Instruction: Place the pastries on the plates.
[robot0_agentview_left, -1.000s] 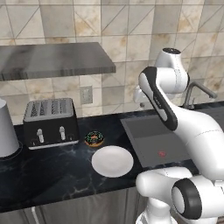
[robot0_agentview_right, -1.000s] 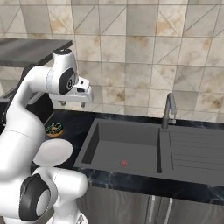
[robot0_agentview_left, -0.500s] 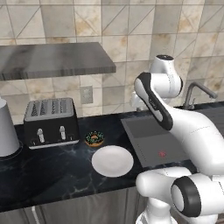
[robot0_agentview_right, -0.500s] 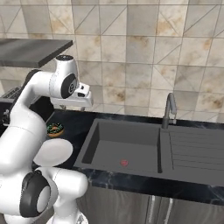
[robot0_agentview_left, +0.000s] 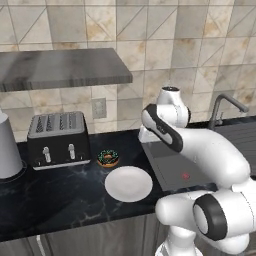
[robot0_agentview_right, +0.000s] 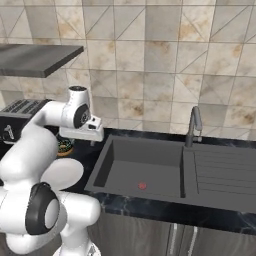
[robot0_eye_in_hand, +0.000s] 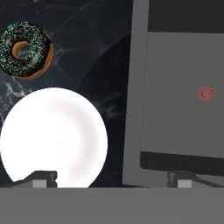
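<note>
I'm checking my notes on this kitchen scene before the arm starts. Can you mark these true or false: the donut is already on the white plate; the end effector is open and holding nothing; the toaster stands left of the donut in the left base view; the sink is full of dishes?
1. The donut is already on the white plate. False: it lies on the dark counter just beyond the plate, apart from it.
2. The end effector is open and holding nothing. True.
3. The toaster stands left of the donut in the left base view. True.
4. The sink is full of dishes. False: its basin shows just a small red mark on the floor.
</note>
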